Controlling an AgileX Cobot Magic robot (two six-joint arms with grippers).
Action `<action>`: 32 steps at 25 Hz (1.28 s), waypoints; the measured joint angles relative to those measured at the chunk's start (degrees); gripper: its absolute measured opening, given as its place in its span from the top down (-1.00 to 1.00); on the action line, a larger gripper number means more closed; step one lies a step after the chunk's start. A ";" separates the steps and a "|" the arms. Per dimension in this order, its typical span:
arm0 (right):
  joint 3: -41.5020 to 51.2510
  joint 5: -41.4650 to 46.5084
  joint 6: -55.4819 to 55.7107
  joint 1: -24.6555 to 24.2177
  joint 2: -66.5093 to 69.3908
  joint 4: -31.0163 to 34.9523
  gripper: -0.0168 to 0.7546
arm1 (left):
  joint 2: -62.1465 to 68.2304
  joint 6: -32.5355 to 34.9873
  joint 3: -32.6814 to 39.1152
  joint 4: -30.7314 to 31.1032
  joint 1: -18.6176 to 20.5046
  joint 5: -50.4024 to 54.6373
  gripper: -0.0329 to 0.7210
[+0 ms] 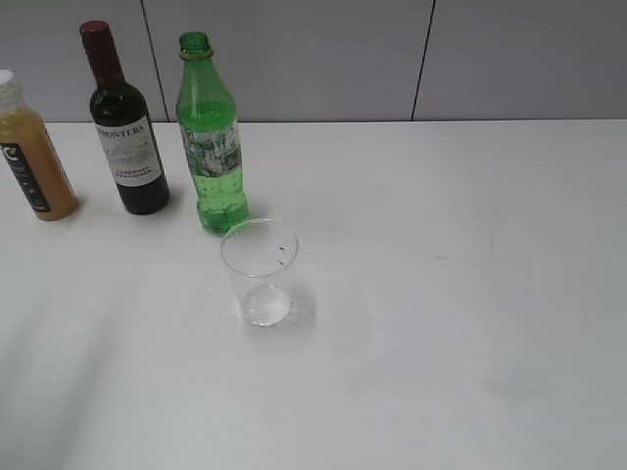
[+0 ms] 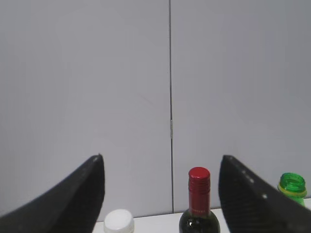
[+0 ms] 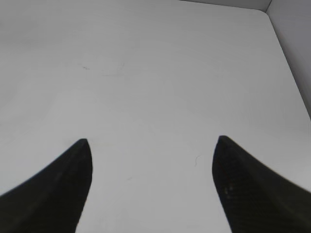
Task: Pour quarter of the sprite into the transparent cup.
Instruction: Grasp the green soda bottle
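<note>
White tabletop [image 1: 470, 294] fills most of the exterior view, backed by a grey panelled wall [image 1: 294, 59]. Along the back left stand 3 bottles in a row. Furthest left, cut by the frame edge, is a plastic bottle of cloudy orange juice with a white cap and a dark label [image 1: 29, 152]. Beside it stands a dark glass wine bottle with a red foil top and a white label [image 1: 125, 127]. Just right of that stands the sprite, a tall translucent green plastic bottle with a narrow neck, an uncapped mouth and a white-green label band [image 1: 209, 137]; it is upright and partly filled with pale liquid. Directly in front of it, slightly to its right and near its base, stands the transparent cup, a small clear tapered plastic tumbler [image 1: 261, 272], upright, with small dark specks near its rim. The wine bottle crowds the sprite's left side; its right side faces bare table.

Neither arm shows in the exterior view. The left gripper [image 2: 161, 187] hangs with its black jaws spread wide, holding nothing, and looks over the 3 bottle tops toward the wall. The right gripper [image 3: 151, 167] is likewise spread wide and holds nothing, above bare tabletop.
</note>
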 joint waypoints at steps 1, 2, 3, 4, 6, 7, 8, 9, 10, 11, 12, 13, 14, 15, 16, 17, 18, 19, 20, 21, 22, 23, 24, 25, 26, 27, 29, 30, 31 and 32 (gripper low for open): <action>0.00 0.00 0.00 0.00 0.00 0.00 -0.58 | 1.17 0.00 0.00 0.26 0.00 -0.91 -0.58; 0.00 0.00 0.00 0.00 0.00 0.00 -0.58 | 2.14 0.00 0.00 0.40 0.00 -2.05 -0.58; 0.00 0.00 0.00 0.00 0.00 0.00 -0.58 | 3.34 0.00 0.00 0.54 0.00 -2.83 -0.58; 0.00 0.00 0.00 0.00 0.00 0.00 -0.58 | 4.47 0.00 0.00 0.61 0.00 -3.57 -0.58; 0.00 0.00 0.00 0.00 0.00 0.00 -0.58 | 6.37 0.00 0.00 0.65 0.00 -4.84 -0.58; 0.00 0.00 0.00 0.00 0.00 0.00 -0.58 | 7.70 0.00 0.00 0.65 0.00 -5.44 -0.58; 0.00 0.00 0.00 0.00 0.00 0.00 -0.58 | 8.63 0.00 0.00 0.67 0.00 -5.83 -0.58; 0.00 0.00 0.00 0.00 0.00 0.00 -0.58 | 9.65 0.00 0.00 0.83 0.00 -6.38 -0.58; 0.00 0.00 0.00 0.00 0.00 0.00 -0.58 | 10.63 0.00 0.00 1.22 0.00 -6.78 -0.58; 0.00 0.00 0.00 0.00 0.00 0.00 -0.58 | 11.57 0.00 0.00 2.00 0.00 -7.50 -0.58; 0.00 0.00 0.00 0.00 0.00 0.00 -0.58 | 12.30 0.00 0.06 2.80 0.00 -8.21 -0.58; 0.00 0.00 0.00 0.00 0.00 0.00 -0.58 | 13.16 0.00 0.06 3.69 0.00 -9.18 -0.58; 0.00 0.00 0.00 0.00 0.00 0.00 -0.58 | 13.92 0.00 0.06 4.15 0.00 -10.06 -0.58; 0.00 0.00 0.00 0.00 0.00 0.00 -0.58 | 14.70 0.00 0.06 4.69 0.00 -10.82 -0.58; 0.00 0.00 0.00 0.00 0.00 0.00 -0.58 | 15.39 -0.05 0.06 4.87 0.00 -11.21 -0.58; 0.00 0.00 0.00 0.00 0.00 0.00 -0.58 | 16.09 -0.12 0.06 5.03 0.00 -11.50 -0.58; 0.00 0.00 0.00 0.00 0.00 0.00 -0.58 | 17.06 -0.36 0.06 5.09 0.00 -11.58 -0.58; 0.00 0.00 0.00 0.00 0.00 0.00 -0.58 | 17.93 -0.93 0.06 5.21 0.00 -11.62 -0.58; 0.00 0.00 0.00 0.00 0.00 0.00 -0.58 | 18.60 -1.50 0.06 5.47 0.00 -11.65 -0.58; 0.00 0.00 0.00 0.00 0.00 0.00 -0.58 | 19.40 -2.11 0.06 5.82 0.00 -11.84 -0.58; 0.00 0.00 0.00 0.00 0.00 0.00 -0.58 | 20.16 -2.68 0.06 6.26 0.00 -12.30 -0.58; 0.00 0.00 0.00 0.00 0.00 0.00 -0.58 | 20.77 -3.18 0.06 6.80 0.00 -13.07 -0.58; 0.00 0.00 0.00 0.00 0.00 0.00 -0.58 | 21.51 -3.58 0.06 7.28 0.00 -13.74 -0.58; 0.00 0.00 0.00 0.00 0.00 0.00 -0.58 | 22.30 -4.28 0.06 7.78 0.00 -14.75 -0.58; 0.00 0.00 0.00 0.00 0.00 0.00 -0.58 | 22.99 -4.61 0.06 8.13 0.00 -15.56 -0.58; 0.00 0.00 0.00 0.00 0.00 0.00 -0.58 | 23.83 -5.27 0.06 8.43 0.00 -16.49 -0.58; 0.00 0.00 0.00 0.00 0.00 0.00 -0.58 | 25.74 -6.84 0.06 9.60 0.00 -18.52 -0.58; 0.00 0.00 0.00 0.00 0.00 0.00 -0.58 | 26.62 -7.65 0.06 11.04 0.00 -19.77 -0.58; 0.00 0.00 0.00 0.00 0.00 0.00 -0.58 | 27.68 -8.63 0.06 12.66 0.00 -20.89 -0.58; 0.00 0.00 0.00 0.00 0.00 0.00 -0.58 | 28.56 -9.53 0.06 14.08 0.00 -21.76 -0.58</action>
